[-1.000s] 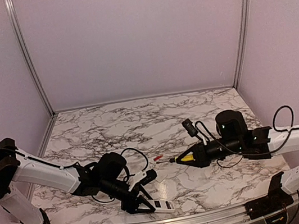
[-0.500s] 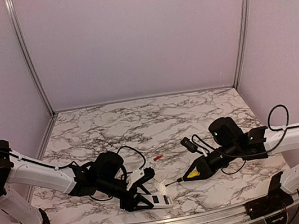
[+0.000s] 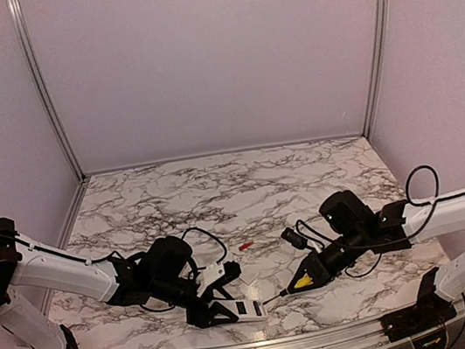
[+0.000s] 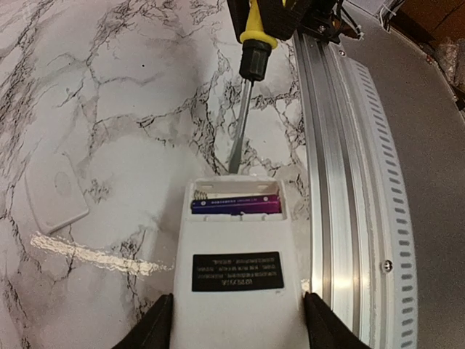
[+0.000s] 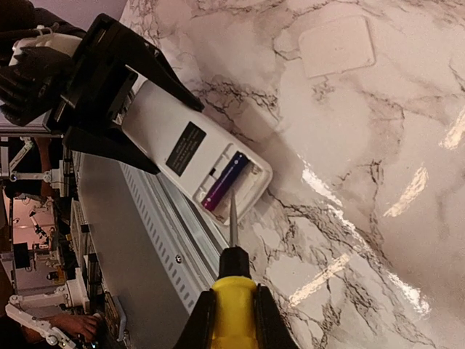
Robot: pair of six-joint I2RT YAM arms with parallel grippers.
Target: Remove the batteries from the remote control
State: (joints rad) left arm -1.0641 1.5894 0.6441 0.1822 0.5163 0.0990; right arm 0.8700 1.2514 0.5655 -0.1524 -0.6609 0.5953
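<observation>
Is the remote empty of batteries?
No, a dark battery lies inside the opened remote.

Holds in left claw (image 3: pixel 212 311) smooth matt white plastic remote control (image 4: pixel 236 254), glossy metallic-purple battery (image 4: pixel 236 206) inside. Grips in right claw (image 3: pixel 310 274) screwdriver (image 4: pixel 251 62): yellow plastic handle, metal shaft. Beneath, glossy marble-patterned worktop (image 3: pixel 217 186).

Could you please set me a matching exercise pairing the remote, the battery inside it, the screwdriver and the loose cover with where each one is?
Things:
1. slim white plastic remote control
2. dark blue-purple cylindrical battery
3. yellow-handled metal screwdriver
4. small squarish white plastic cover

Places:
A. lying loose on the marble table
B. gripped by the right pincer
C. clamped in the left pincer
D. seated in the open battery compartment

Pairs: 1-C, 2-D, 3-B, 4-A.
</observation>
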